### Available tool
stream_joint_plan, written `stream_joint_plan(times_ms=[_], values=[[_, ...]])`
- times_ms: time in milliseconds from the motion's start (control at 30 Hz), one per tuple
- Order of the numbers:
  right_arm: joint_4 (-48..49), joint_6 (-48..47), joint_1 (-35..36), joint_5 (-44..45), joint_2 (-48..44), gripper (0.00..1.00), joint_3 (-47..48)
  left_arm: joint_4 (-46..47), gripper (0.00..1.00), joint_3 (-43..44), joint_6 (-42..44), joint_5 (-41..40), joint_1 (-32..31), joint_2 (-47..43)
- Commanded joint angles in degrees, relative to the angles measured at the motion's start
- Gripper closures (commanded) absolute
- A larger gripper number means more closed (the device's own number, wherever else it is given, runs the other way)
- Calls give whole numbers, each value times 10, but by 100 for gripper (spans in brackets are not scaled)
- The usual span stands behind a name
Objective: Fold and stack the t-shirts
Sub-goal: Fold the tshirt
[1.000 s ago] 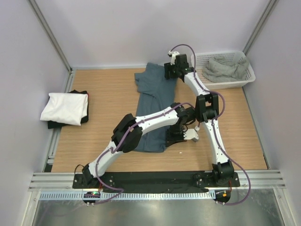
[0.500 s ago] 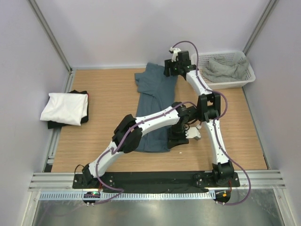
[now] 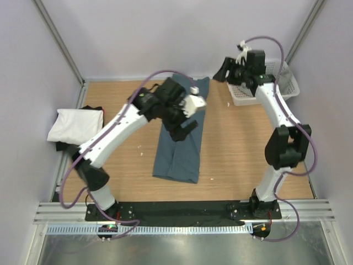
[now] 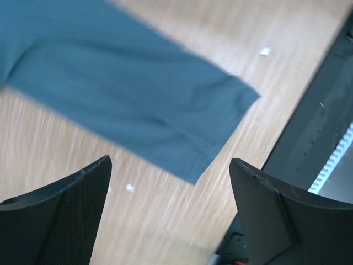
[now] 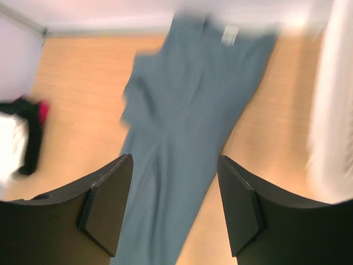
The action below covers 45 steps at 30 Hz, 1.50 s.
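Wood-grain table filled my overhead view, boxed in by pale lilac walls, with a metal rail along the bottom. At centre frame the slate-blue t-shirt lay folded into a long strip. At the left edge the white t-shirt sat on the black t-shirt. A white mesh basket stood upper right. My left arm arched up from lower left, wrist over the strip's upper end, left jaws spread and empty. My right arm stretched up beside the basket, right jaws spread, holding nothing.
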Motion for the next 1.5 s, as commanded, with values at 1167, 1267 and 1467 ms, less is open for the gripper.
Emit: stream_joint_plan(times_ms=[1167, 1267, 1467], values=[[108, 375, 149, -227, -180, 32, -724, 339, 40, -641, -509, 230, 328, -11], [133, 388, 157, -224, -175, 33, -745, 344, 45, -647, -512, 233, 328, -11], [188, 408, 188, -219, -167, 39, -751, 361, 62, -662, -519, 250, 327, 1]])
